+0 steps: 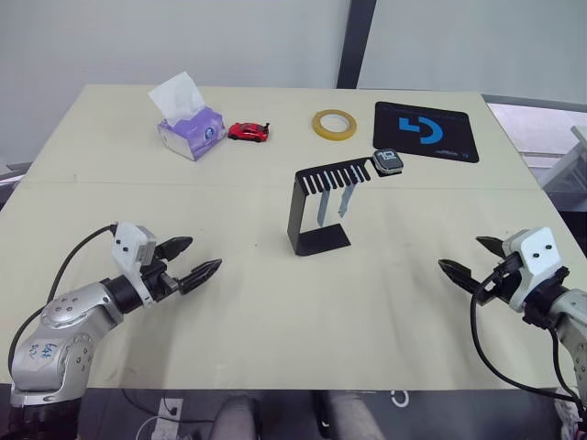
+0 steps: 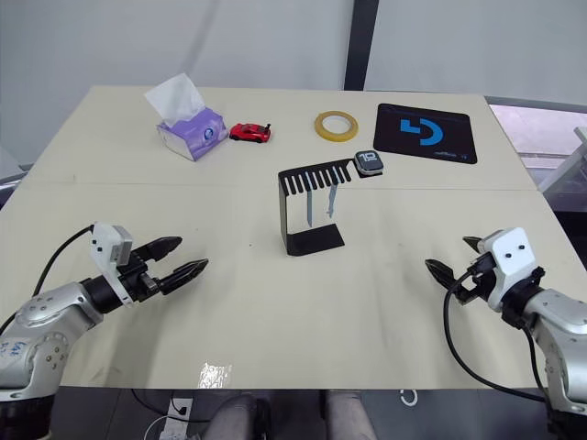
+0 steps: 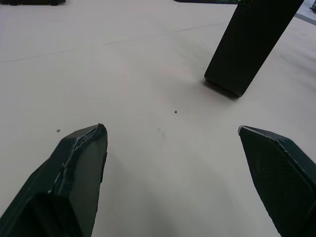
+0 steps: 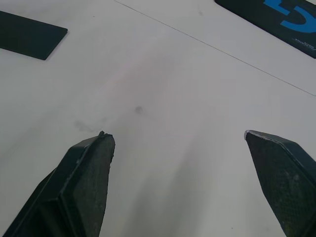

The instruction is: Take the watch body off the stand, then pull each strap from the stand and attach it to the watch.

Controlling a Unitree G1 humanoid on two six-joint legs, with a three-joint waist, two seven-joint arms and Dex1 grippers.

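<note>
Centrally on the table [image 1: 275, 302], the stand [image 1: 318, 206] is seen upright, with the watch body [image 1: 387, 162] perched at its top plate's far-right end and the straps [image 1: 334, 203] hung beneath, partly masked by the slots. The left gripper [image 1: 195, 260] and right gripper [image 1: 469, 260] are spread wide, empty, well apart from it.

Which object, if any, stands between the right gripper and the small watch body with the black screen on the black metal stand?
Nothing visible does. The right gripper, open, hovers over bare table. The watch body sits at the end of the stand's top plate, on the side facing that gripper.
</note>
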